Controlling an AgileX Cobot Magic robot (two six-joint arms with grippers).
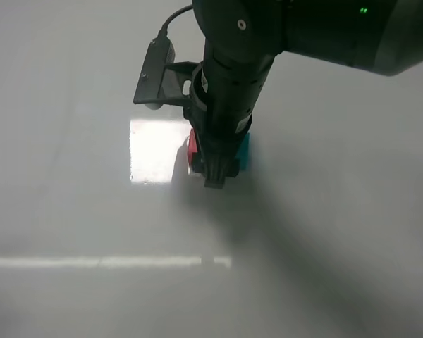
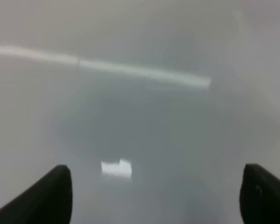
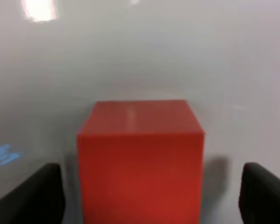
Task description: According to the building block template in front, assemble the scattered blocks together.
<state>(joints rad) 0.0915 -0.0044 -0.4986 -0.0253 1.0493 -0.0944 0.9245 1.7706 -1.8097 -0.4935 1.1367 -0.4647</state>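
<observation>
From the high camera, the right gripper (image 1: pixel 215 176) hangs over the middle of the table (image 1: pixel 70 211), hiding most of a red cube (image 1: pixel 191 151) and a teal cube (image 1: pixel 244 151) that peek out on either side. Whether they touch, or form the template, cannot be told.

The left wrist view shows only bare blurred table between the left gripper (image 2: pixel 154 196) tips, which stand wide apart and hold nothing.

The right wrist view shows the red cube (image 3: pixel 140 163) between wide-spread tips, which are opening after having closed.
</observation>
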